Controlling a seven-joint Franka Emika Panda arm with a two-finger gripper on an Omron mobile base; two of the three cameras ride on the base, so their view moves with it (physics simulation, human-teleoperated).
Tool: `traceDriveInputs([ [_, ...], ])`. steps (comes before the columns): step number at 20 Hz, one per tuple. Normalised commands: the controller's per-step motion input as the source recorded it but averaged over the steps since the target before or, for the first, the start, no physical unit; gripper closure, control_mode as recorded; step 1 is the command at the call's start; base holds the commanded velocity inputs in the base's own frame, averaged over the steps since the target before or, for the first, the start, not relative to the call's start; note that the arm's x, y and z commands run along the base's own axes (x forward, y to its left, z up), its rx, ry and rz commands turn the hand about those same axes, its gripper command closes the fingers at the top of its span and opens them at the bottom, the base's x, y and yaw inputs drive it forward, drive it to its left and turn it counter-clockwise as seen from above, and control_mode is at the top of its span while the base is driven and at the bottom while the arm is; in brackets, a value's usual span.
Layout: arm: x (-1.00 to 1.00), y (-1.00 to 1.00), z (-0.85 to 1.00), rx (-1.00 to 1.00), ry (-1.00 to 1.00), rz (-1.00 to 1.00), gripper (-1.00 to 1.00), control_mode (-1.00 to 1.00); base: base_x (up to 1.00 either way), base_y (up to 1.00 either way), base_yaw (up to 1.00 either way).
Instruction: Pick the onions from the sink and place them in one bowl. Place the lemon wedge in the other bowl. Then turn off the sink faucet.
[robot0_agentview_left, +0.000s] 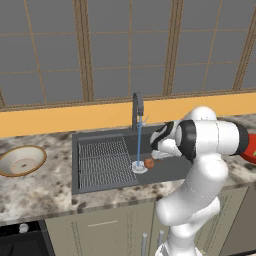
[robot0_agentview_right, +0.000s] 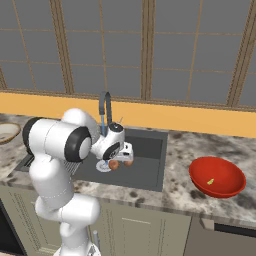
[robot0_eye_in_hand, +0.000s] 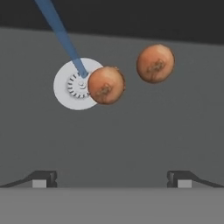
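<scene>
Left base view: the arm leaned over the sink (robot0_agentview_left: 100, 185), its hand low above the right half of the basin, and one onion (robot0_agentview_left: 149, 162) lay on the basin floor just beside the white drain (robot0_agentview_left: 139, 167). Water ran from the sink faucet (robot0_agentview_left: 137, 111) as a thin blue stream onto the drain. The beige bowl (robot0_agentview_left: 21, 160) sat on the counter well to the left of the basin, empty as far as could be seen. Right base view: the gripper (robot0_agentview_right: 121, 154) hung just above both onions (robot0_agentview_right: 114, 164), which lay close together by the drain; the red bowl (robot0_agentview_right: 217, 176) stood on the counter to the right with the lemon wedge (robot0_agentview_right: 211, 181) already inside, so that part appeared done. Hand view: the two finger tips (robot0_eye_in_hand: 43, 178) stood spread wide with nothing between them, well short of the bulbs. The nearer onion (robot0_eye_in_hand: 106, 85) overlapped the drain's edge; the second onion (robot0_eye_in_hand: 155, 63) lay apart from it, farther back. Judgement: the step in hand was the first onion pick. Best to centre the jaws on the nearer bulb before descending, straddle it at its widest point, and close slowly, since a round wet bulb would likely roll or squirt aside. Keeping clear of the second bulb should avoid knocking it away.
</scene>
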Motion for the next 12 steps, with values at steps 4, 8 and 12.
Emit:
traceDriveInputs([
  [4, 0.32, 0.05, -0.28, 0.0, 0.0, -0.01, -1.0, -1.0, 0.0, 0.0, 0.0],
  [8, 0.29, 0.03, -0.36, 0.0, 0.0, -0.01, -1.0, -1.0, 0.0, 0.0, 0.0],
  [12, 0.27, 0.01, -0.37, 0.0, 0.0, -0.01, -1.0, -1.0, 0.0, 0.0, 0.0],
])
